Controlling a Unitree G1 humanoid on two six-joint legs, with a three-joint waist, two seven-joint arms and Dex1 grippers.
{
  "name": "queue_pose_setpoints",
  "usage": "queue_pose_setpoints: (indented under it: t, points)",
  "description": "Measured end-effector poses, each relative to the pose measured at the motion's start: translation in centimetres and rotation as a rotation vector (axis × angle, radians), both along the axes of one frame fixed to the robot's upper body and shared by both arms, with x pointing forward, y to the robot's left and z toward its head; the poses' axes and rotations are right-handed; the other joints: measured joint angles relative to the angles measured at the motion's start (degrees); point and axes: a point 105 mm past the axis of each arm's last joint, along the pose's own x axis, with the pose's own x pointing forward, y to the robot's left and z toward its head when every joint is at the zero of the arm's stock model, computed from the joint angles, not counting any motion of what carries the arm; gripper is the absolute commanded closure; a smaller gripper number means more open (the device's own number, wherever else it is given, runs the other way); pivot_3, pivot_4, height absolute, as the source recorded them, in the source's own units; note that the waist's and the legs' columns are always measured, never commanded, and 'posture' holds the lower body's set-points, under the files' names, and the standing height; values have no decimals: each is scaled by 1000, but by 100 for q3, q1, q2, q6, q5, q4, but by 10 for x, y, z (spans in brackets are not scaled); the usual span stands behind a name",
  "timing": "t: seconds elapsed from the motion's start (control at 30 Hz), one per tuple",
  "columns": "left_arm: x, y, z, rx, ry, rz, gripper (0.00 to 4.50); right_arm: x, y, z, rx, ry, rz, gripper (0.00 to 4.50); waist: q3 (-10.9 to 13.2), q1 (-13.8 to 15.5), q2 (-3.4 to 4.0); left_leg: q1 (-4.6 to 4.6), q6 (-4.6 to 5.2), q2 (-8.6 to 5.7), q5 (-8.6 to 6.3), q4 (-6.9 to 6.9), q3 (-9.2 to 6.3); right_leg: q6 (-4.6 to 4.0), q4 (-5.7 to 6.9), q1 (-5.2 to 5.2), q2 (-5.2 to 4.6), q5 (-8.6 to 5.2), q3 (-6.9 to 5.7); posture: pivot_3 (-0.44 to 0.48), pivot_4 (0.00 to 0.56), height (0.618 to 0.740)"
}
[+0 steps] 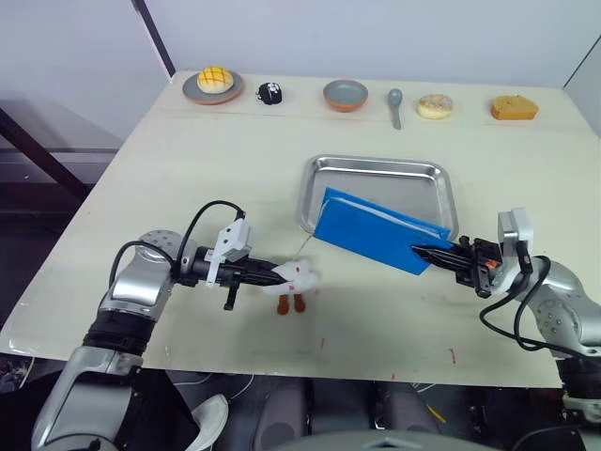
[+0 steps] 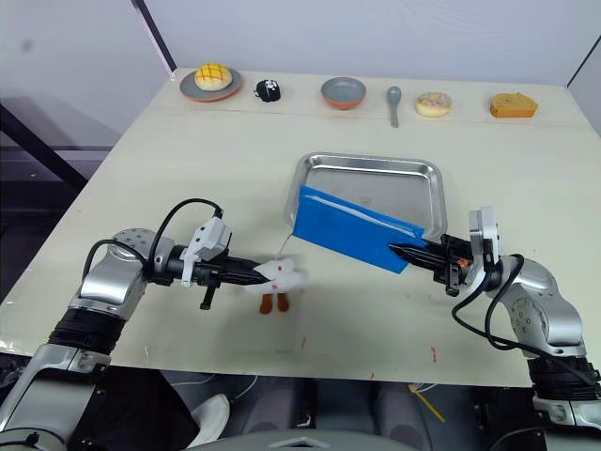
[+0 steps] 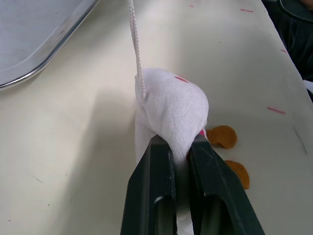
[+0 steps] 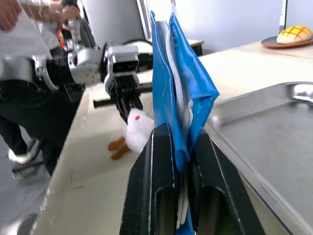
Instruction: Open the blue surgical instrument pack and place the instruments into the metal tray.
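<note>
Right claw (image 1: pixel 424 252) clamped on the blue pack (image 1: pixel 376 230), tilted over the tray's (image 1: pixel 376 169) near rim. Left claw (image 1: pixel 280 274) pinching the white plush toy (image 1: pixel 296 280).

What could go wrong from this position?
1. The right pincer pinches only one corner of the pack, which hangs tilted over the tray's near rim. It may slip, or the instruments may spill onto the table instead.
2. The left pincer is shut on the plush toy, whose cord runs toward the pack. A hard pull might jerk the pack loose.
</note>
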Motion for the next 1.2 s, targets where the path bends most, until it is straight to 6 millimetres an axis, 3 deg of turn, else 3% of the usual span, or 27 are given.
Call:
queue_pose_setpoints:
  t: [0.33, 0.47, 0.6, 0.63, 0.7, 0.73, 0.8, 0.83, 0.93, 1.2]
  points:
    - [6, 19, 5, 85, -17, -2, 4482, -2, -3, -8, -142, -86, 35, 4500, 0, -80, 0, 2, 0, 4, 0, -1, 5, -1, 7, -6, 5, 0, 1, 0, 150, 732]
    - [9, 25, 5, 105, 1, 11, 4482, -5, 3, -21, -238, -136, 79, 4500, 0, -162, 0, 6, 1, 5, 0, -1, -1, -2, 21, -10, 5, -1, 6, 0, 150, 732]
    - [9, 30, 5, 116, 11, 23, 2775, -3, 4, -22, -252, -154, 80, 4500, 0, -160, 0, 8, 0, 5, 0, 0, 0, -2, 25, -13, 5, -1, 10, 0, 150, 732]
    - [9, 30, 5, 116, 11, 23, 2627, -3, 4, -22, -252, -154, 79, 4500, 0, -159, 0, 8, 0, 5, 0, 0, 0, -2, 25, -13, 5, -1, 10, 0, 150, 732]
    - [9, 30, 4, 117, 14, 25, 1735, -3, 4, -22, -251, -155, 79, 4500, 0, -157, 0, 8, 0, 5, 0, 0, 0, -2, 25, -13, 5, -1, 10, 0, 150, 732]
    - [9, 30, 4, 117, 15, 26, 1735, -3, 4, -22, -250, -155, 79, 4500, 0, -156, 0, 7, 0, 5, 0, 0, 0, -2, 25, -13, 5, -1, 10, 0, 150, 732]
    - [8, 31, 3, 117, 30, 32, 1167, -3, 5, -22, -250, -157, 80, 4500, 1, -146, 0, 7, 0, 5, 0, 0, 0, -2, 25, -13, 4, -1, 11, 0, 150, 732]
    - [7, 33, 2, 121, 38, 36, 498, -2, 5, -22, -251, -158, 78, 4500, 1, -145, 0, 7, 0, 5, 0, 0, 0, -2, 25, -13, 4, -1, 11, 0, 150, 732]
    - [6, 37, 4, 126, 54, 47, 32, -2, 4, -24, -253, -154, 76, 4500, 2, -145, -1, 6, 0, 5, 0, 0, 0, -2, 25, -13, 4, -1, 11, 0, 150, 732]
    - [-5, 35, 38, 58, 98, 26, 32, 1, 1, -26, -254, -148, 72, 4500, 9, -138, -12, -1, 0, 6, 0, 1, -4, -1, 28, -25, 2, -1, 18, 0, 150, 732]
